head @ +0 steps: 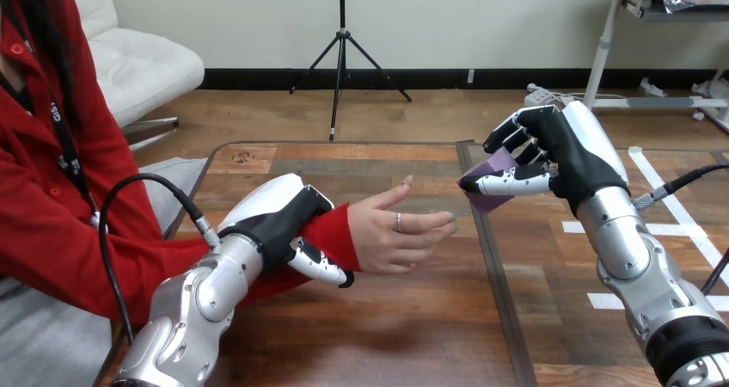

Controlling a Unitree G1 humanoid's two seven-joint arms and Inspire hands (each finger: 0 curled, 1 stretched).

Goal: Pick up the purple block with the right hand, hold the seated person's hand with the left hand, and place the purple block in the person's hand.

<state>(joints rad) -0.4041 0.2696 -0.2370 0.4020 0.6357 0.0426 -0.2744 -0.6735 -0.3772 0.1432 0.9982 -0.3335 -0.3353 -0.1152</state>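
Observation:
The purple block is pinched between the thumb and fingers of my right hand, held in the air above the table's right half. The person's hand lies open, thumb on top, over the table's middle, just left of the block and apart from it. My left hand is curled round the person's wrist at the red sleeve, its fingers wrapping under the forearm.
The wooden table has a dark seam running front to back under the block. The person sits at the left, with the forearm reaching across the table's left edge.

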